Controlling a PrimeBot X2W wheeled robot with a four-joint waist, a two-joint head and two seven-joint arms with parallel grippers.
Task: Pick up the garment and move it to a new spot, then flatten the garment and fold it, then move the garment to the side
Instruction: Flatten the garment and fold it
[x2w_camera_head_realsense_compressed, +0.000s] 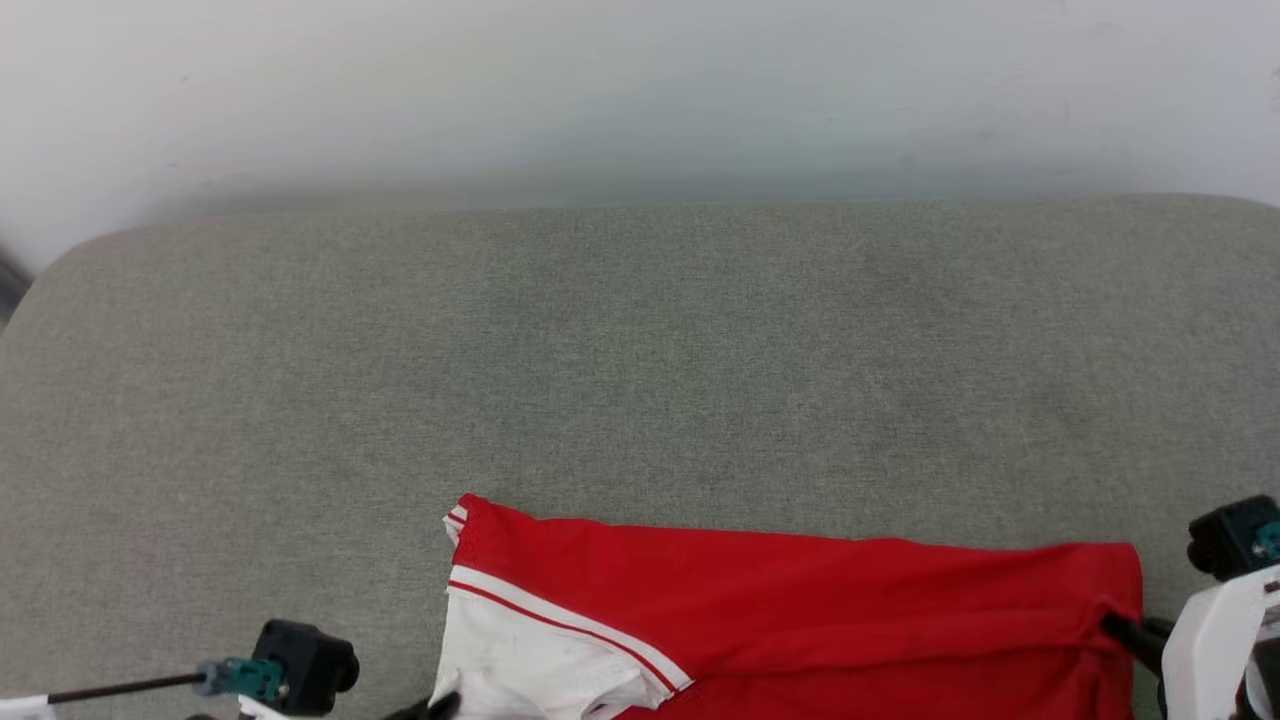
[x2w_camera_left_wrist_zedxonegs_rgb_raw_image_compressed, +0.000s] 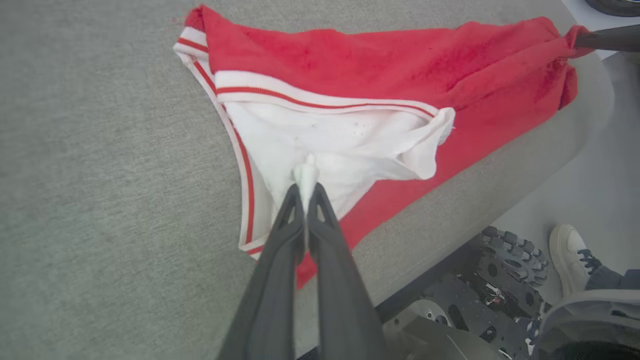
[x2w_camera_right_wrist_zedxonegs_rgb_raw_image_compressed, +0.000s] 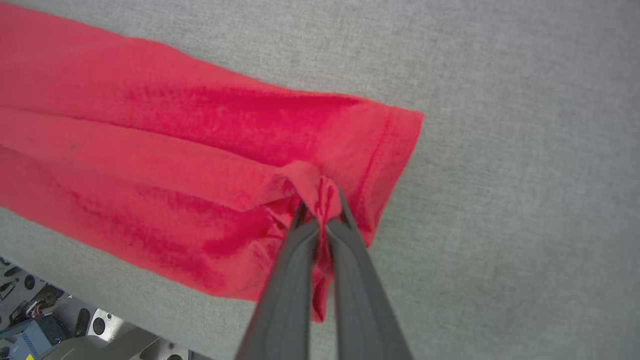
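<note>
The red garment (x2w_camera_head_realsense_compressed: 800, 610) lies along the near edge of the grey cushion, its white striped-trim panel (x2w_camera_head_realsense_compressed: 520, 655) at the left end. My left gripper (x2w_camera_left_wrist_zedxonegs_rgb_raw_image_compressed: 305, 192) is shut on a pinch of that white panel (x2w_camera_left_wrist_zedxonegs_rgb_raw_image_compressed: 345, 145). My right gripper (x2w_camera_right_wrist_zedxonegs_rgb_raw_image_compressed: 321, 212) is shut on a bunched fold at the red hem end (x2w_camera_right_wrist_zedxonegs_rgb_raw_image_compressed: 370, 150), seen at the lower right of the head view (x2w_camera_head_realsense_compressed: 1125, 625). The chest letters are hidden. The garment (x2w_camera_left_wrist_zedxonegs_rgb_raw_image_compressed: 400, 195) stays within the cushion's front edge.
The wide grey cushion (x2w_camera_head_realsense_compressed: 640, 370) stretches behind and to both sides of the garment, with a pale wall beyond. Below the front edge are the robot's base and wheel (x2w_camera_left_wrist_zedxonegs_rgb_raw_image_compressed: 510, 260) and a person's white shoe (x2w_camera_left_wrist_zedxonegs_rgb_raw_image_compressed: 570, 255).
</note>
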